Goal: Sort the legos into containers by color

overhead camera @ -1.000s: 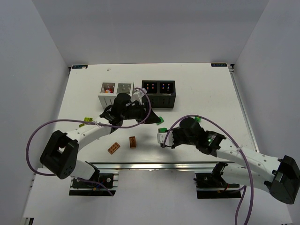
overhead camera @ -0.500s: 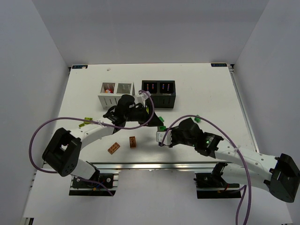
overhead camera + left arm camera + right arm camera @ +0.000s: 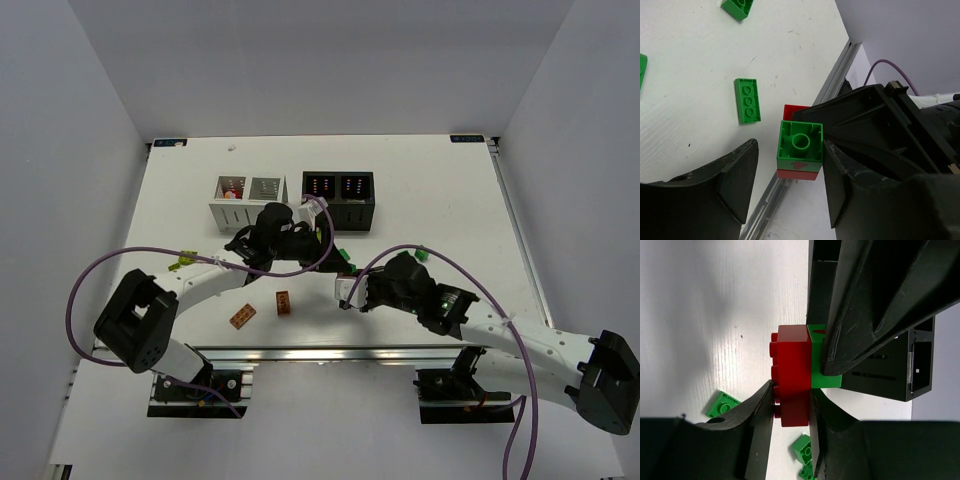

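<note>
The right gripper (image 3: 790, 402) has its fingers pinched tight on the red lego (image 3: 792, 357), which is stuck face to face with a green lego (image 3: 800, 142). The left gripper (image 3: 790, 155) straddles that green lego with its jaws parted, one finger against it and the other clear of it. In the top view the joined pair sits at 6 o'clock of the black container (image 3: 338, 205), with a brown-orange lego (image 3: 284, 302) at its 8 o'clock.
</note>
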Available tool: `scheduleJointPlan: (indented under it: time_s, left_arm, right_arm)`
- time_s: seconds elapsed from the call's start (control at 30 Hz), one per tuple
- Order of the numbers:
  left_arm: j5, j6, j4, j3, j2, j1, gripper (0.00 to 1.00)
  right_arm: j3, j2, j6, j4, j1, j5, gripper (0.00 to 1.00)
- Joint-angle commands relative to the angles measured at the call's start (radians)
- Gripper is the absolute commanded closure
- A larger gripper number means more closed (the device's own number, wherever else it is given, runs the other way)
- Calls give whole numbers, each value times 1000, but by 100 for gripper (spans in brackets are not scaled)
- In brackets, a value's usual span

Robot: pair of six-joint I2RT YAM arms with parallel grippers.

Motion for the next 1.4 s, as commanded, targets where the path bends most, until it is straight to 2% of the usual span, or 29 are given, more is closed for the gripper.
scheduleJointPlan:
  time_s: [0.0,0.13,0.17,0.23,0.27,0.37,0.5,0.63,0.83,0.97,1.1,1.13,1.37]
  left_arm:
    - [8,12,-4,28,-7,-8,37]
    - [23,9,5,28,-7,-8,45]
    - [25,8,8,28,-7,-8,51]
    - [32,11,10,31,-7,-8,58]
    - [32,14,10,31,-9,-8,68]
    - [42,24,8,39,-13,-8,84]
    - [39,41,11,42,-24,3,90]
    - [52,28,45,36,-40,44,93]
    - [83,-37,158,2,-79,202,95]
    - [62,-46,182,-7,-87,265,96]
    - [-62,10,114,39,-102,287,97]
    - [-163,70,37,62,-105,287,97]
    - [-533,277,-176,246,-52,293,94]
  right_arm:
    - [-6,-23,12,55,8,2,100]
    - [-6,-20,12,54,7,2,100]
    - [-6,-20,12,54,8,2,100]
    - [-6,-17,13,52,8,3,100]
    - [-6,-17,12,51,8,0,100]
    - [-6,-20,7,46,8,-18,100]
    - [-6,-32,-4,-11,8,-84,100]
    - [-13,-53,-11,-31,8,-118,100]
    - [-16,-79,-18,-64,8,-164,100]
    - [-22,-96,-21,-75,8,-181,100]
    - [-22,-113,-21,-81,7,-190,100]
    - [-22,-116,-19,-81,8,-191,100]
    - [-23,-135,-18,-86,8,-204,100]
